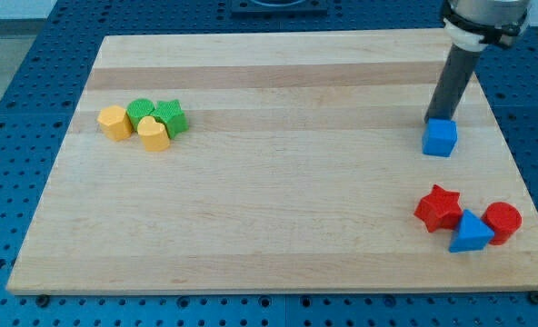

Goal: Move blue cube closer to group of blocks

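Observation:
The blue cube (pixel 440 138) sits on the wooden board (pixel 278 182) near the view's right edge. My tip (pixel 438 119) stands just behind the cube, on its upper side, touching or nearly touching it. A group of blocks lies toward the view's bottom right: a red star (pixel 438 207), a blue triangle (pixel 470 232) and a red cylinder (pixel 503 222). The cube is well above that group.
Another group sits at the view's left: a yellow hexagon-like block (pixel 115 122), a yellow heart (pixel 154 133), a green cylinder (pixel 141 111) and a green block (pixel 171 117). A blue perforated table surrounds the board.

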### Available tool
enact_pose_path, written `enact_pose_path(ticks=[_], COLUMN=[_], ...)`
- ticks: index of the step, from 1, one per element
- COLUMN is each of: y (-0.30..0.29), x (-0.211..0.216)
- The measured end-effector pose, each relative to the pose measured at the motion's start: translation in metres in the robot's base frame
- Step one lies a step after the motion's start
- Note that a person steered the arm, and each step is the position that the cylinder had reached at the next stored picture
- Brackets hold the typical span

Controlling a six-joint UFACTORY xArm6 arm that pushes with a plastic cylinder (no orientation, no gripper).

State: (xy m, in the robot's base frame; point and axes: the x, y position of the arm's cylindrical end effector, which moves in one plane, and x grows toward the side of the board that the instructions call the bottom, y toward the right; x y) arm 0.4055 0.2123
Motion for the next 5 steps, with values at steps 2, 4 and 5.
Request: enact_pose_path(ticks=[2,4,5], y=[-0.004,-0.011,-0.012], x=[0.025,0.024,0.027])
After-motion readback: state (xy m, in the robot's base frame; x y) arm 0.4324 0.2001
